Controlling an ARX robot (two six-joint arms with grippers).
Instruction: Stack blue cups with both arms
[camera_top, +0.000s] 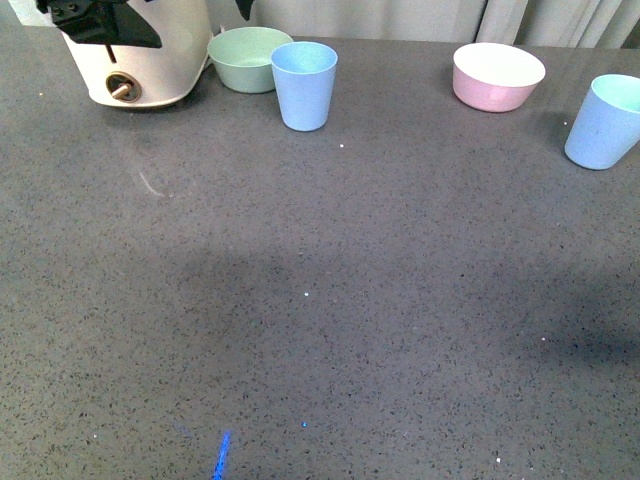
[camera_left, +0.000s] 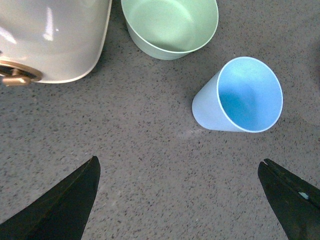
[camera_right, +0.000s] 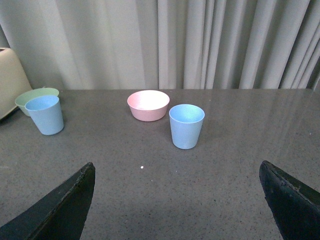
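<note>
Very start of the job by the look of it, nothing stacked yet. Two blue cups upright on the surface (camera_top: 320, 300), well apart from each other.

Using the pink bowl (camera_top: 498, 78) as the anchor:
- left blue cup (camera_top: 304, 88): well off to the left of the pink bowl
- right blue cup (camera_top: 603, 122): just right of the pink bowl, a bit nearer the robot
- pale green bowl (camera_top: 245, 58): further left of the pink bowl than the left blue cup, right up against that cup's far side
- white appliance (camera_top: 140, 60): furthest left of the pink bowl

Left claw (camera_left: 178, 161): spread wide, gripping nothing, hanging short of the left blue cup and looking down on it. Right claw (camera_right: 176, 165): same deal, wide and empty, facing the right blue cup with the pink bowl just behind it.

How to do the pickup well, my guess:
- One cup per claw.
- Come in level and straddle the cup wall around mid-height.
- Close gently, given probably bendy plastic.
- Approach from the near side to avoid clipping either bowl.
- Lift straight up before moving sideways.
- Bring both cups together somewhere left of the pink bowl, over bare surface.
- Line up base over rim, lower straight down, and release only once seated.
</note>
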